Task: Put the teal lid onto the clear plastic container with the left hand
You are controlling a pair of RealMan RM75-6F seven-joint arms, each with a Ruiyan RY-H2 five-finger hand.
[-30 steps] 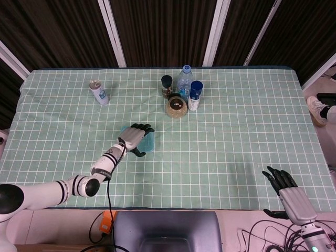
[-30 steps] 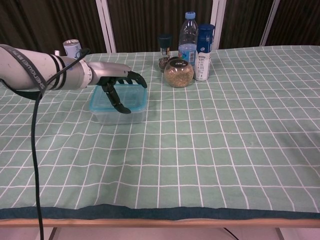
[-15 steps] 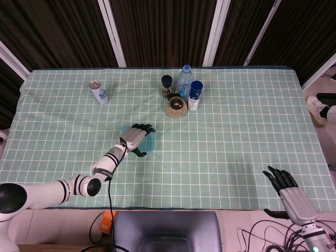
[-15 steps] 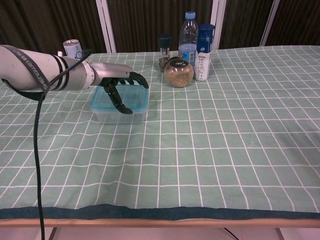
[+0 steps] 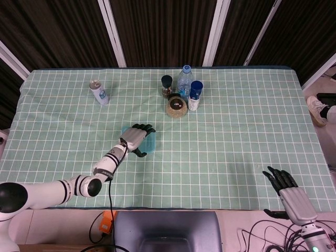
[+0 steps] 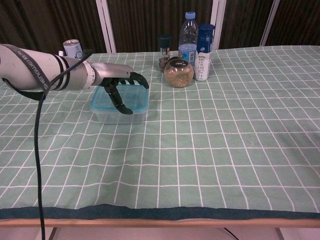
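The teal lid point(image 5: 151, 143) point(image 6: 102, 98) lies on top of the clear plastic container point(image 6: 107, 118), left of the table's middle. My left hand point(image 5: 135, 139) point(image 6: 121, 84) reaches over it from the left, fingers spread across the lid. Its thumb curves down onto the lid's front part. The lidded container is gripped between the thumb and fingers. In the head view the hand hides most of the lid. My right hand point(image 5: 287, 190) stays at the table's near right corner, fingers apart and empty; the chest view does not show it.
At the back middle stand a round seed jar point(image 5: 177, 106) point(image 6: 179, 73), a pepper grinder point(image 5: 166, 85), a water bottle point(image 5: 184, 79) and a blue-capped white bottle point(image 5: 195, 95). A small can point(image 5: 98, 92) point(image 6: 73, 48) is at the back left.
The left hand and the lidded container shifted very slightly to the right. The right hand has not moved.
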